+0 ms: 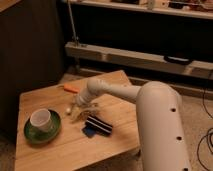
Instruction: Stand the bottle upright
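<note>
The bottle lies on the wooden table. Only its small whitish end shows, just left of my gripper; the rest is hidden under the fingers. My gripper hangs low over the table's middle, pointing down and to the left, right at the bottle. Its pale fingers look spread, so it is open, and I see nothing lifted in it. The white arm reaches in from the right.
A white cup stands on a green plate at the table's left. A black striped block lies just right of the gripper. An orange carrot-shaped thing lies behind it. A dark cabinet stands left, a low shelf behind.
</note>
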Controlling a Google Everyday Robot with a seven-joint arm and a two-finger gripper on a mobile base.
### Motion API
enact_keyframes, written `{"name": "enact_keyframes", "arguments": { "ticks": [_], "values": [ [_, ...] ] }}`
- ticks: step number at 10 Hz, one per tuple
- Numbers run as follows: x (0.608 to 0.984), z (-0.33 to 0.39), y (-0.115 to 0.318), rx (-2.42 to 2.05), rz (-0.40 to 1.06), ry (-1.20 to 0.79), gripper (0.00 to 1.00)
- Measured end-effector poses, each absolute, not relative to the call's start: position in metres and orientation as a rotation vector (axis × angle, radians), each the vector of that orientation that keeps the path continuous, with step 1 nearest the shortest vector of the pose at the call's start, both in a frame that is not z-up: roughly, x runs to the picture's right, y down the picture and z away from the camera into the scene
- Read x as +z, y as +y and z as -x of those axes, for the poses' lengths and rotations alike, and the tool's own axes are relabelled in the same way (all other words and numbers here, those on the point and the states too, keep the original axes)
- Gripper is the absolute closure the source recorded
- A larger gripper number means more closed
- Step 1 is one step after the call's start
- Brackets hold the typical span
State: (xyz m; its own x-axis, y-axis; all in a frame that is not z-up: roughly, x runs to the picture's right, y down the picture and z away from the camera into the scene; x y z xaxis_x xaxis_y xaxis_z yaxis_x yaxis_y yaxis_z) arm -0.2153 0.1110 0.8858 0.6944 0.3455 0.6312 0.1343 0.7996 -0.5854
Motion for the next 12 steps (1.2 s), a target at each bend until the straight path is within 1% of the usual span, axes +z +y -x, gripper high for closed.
{"name": "enact_keyframes", "arguments": {
  "ticks": [4, 10, 11, 12],
  "values": [
    [0.877, 0.227, 0.12, 0.108, 0.672, -0.773, 0.2],
    [0.879, 0.233, 0.124, 0.112, 0.671, -0.731, 0.2],
    [0.88, 0.233, 0.123, 0.113, 0.668, -0.725, 0.21],
    [0.881, 0.233, 0.124, 0.112, 0.666, -0.716, 0.25]
  ]
}}
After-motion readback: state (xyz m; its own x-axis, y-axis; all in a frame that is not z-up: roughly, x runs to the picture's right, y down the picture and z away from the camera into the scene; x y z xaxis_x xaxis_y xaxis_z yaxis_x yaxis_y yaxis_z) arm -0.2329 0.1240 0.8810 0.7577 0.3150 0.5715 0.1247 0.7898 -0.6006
